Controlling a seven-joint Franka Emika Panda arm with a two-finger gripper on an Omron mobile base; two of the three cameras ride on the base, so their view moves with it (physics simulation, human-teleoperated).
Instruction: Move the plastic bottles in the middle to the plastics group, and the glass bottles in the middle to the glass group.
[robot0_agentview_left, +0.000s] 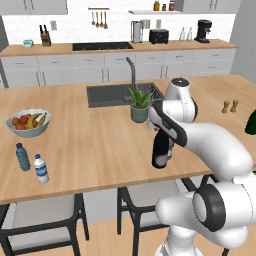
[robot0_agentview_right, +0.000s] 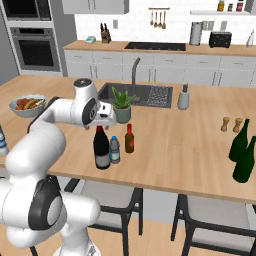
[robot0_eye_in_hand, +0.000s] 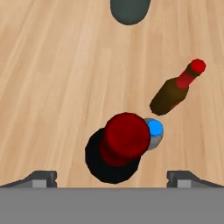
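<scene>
Three bottles are standing close together at the middle of the tabletop (robot0_agentview_right: 175, 145), which is why the gripper (robot0_eye_in_hand: 112, 177) is hanging directly over them with its jaws spread wide and nothing between them. In the hand view the red foil top of the wine bottle (robot0_eye_in_hand: 124, 140) is sitting just above the two finger tips, centred between them, so the arm appears to be lining up on that bottle first. The grey water bottle (robot0_eye_in_hand: 154, 130) is touching or nearly touching the wine bottle's right side, its blue cap peeking out, and the small brown bottle (robot0_eye_in_hand: 175, 89) is standing a little apart toward the upper right. That crowding probably calls for a straight descent. The green glass bottles (robot0_agentview_right: 242, 152) are waiting at the right edge of the right base view, while the two plastic bottles (robot0_agentview_left: 31, 162) are sitting at the lower left of the left base view, beside the fruit bowl (robot0_agentview_left: 28, 122).
</scene>
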